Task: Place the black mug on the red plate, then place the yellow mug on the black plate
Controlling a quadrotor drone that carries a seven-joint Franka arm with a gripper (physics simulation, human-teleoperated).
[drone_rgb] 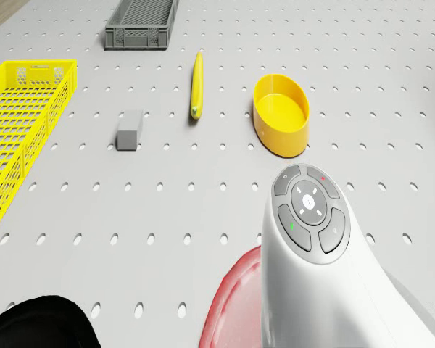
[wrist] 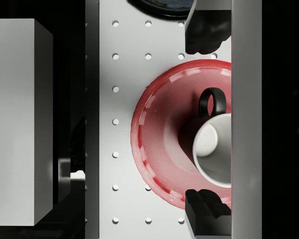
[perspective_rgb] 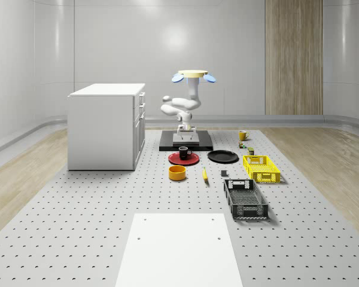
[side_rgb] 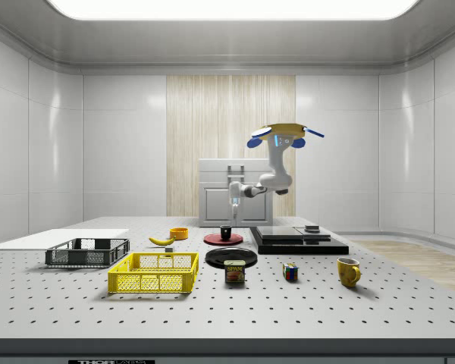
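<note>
Black mug [wrist: 214,149] sits on red plate [wrist: 159,134]; my gripper [wrist: 207,122] fingers apart above it. Yellow mug [perspective_rgb: 242,135] far right: rigid, glossy, grab rim wall.

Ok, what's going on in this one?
The drone hovers over the black platform's near edge, its arm reaching down so the pincer hangs open above the black mug. That mug already stands on the red plate, not gripped. The yellow mug sits on the table far from the black plate, so the second step is not yet done.
</note>
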